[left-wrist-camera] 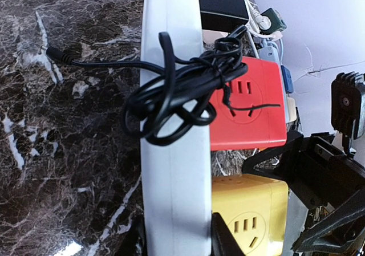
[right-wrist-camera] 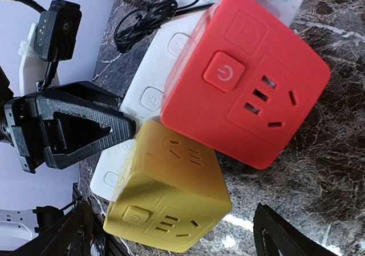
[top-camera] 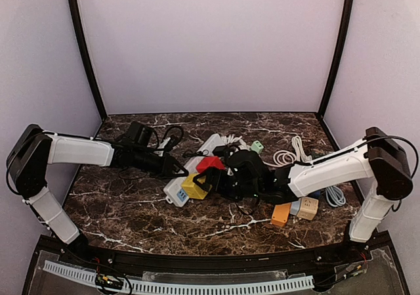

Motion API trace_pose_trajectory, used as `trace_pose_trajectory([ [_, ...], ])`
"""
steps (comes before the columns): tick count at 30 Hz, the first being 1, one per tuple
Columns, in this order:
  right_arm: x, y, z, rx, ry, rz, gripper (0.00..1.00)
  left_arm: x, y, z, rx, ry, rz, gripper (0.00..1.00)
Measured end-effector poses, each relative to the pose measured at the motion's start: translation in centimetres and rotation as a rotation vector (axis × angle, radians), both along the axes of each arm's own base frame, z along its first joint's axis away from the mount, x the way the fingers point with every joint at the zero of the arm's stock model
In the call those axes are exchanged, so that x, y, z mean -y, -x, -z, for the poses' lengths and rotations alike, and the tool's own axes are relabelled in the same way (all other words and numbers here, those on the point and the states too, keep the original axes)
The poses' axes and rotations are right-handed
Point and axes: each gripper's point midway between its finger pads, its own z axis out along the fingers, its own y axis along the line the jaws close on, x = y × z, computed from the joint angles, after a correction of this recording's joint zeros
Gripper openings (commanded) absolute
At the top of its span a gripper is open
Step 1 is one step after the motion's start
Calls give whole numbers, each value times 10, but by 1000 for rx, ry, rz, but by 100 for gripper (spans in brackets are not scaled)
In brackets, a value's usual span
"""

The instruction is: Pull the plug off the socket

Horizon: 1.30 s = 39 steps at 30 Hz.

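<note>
Right end effector (right-wrist-camera: 174, 227), jaws released wide, straddles the yellow plug (right-wrist-camera: 171, 193), which sits at its 8 o'clock in the top view. The red plug (right-wrist-camera: 245, 79) touches it at 1 o'clock. Both sit in the white power strip (left-wrist-camera: 171, 170), which runs 7-to-1 across the bench (top-camera: 131, 209) with the left end effector (left-wrist-camera: 179, 242) clenched on it.

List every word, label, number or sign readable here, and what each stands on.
Power symbol (a circle with a stroke): on the button of the red cube.
Same symbol, faint: on the button of the yellow cube.
Same symbol, faint: on the buttons of the white power strip.
Embossed mark on another face of the red cube: too faint to read.
No words or numbers can be read.
</note>
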Motion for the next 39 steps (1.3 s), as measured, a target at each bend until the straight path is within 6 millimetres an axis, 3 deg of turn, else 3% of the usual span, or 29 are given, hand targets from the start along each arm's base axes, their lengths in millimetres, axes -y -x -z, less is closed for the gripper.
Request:
trace_pose_trajectory([
  [15, -15, 2, 8, -50, -67, 29, 80, 8, 5, -4, 6, 22, 24, 1],
  [20, -17, 1, 5, -63, -90, 46, 68, 10, 6, -4, 8, 21, 28, 1],
  [33, -17, 1, 11, -117, -83, 79, 50, 11, 8, -2, 143, -73, 69, 1],
  [39, -18, 0, 10, -118, -89, 81, 31, 11, 6, -8, 192, -94, 85, 1],
])
